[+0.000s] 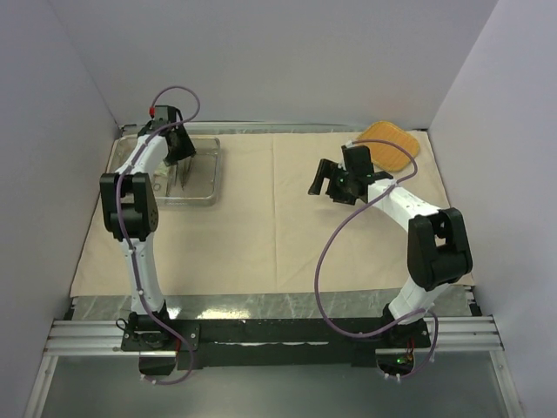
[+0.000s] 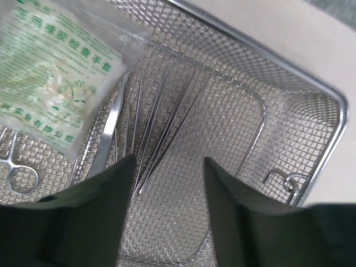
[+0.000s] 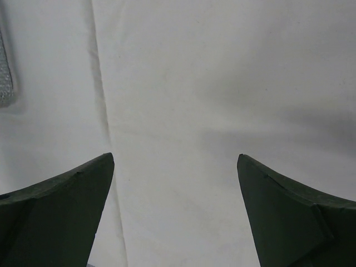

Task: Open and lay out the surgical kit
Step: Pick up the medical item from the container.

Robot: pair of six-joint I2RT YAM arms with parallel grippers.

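One packet (image 2: 53, 72) with green Chinese print lies in the tray (image 2: 303, 97).

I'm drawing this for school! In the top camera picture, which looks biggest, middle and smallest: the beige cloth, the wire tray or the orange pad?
1. beige cloth, by far.
2. wire tray.
3. orange pad, only a bit smaller than the tray.

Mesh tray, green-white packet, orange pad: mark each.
mesh tray (image 2: 300, 105), left wrist view, side wall mesh
green-white packet (image 2: 55, 72), left wrist view, printed face
orange pad (image 1: 391, 144), top external view, centre
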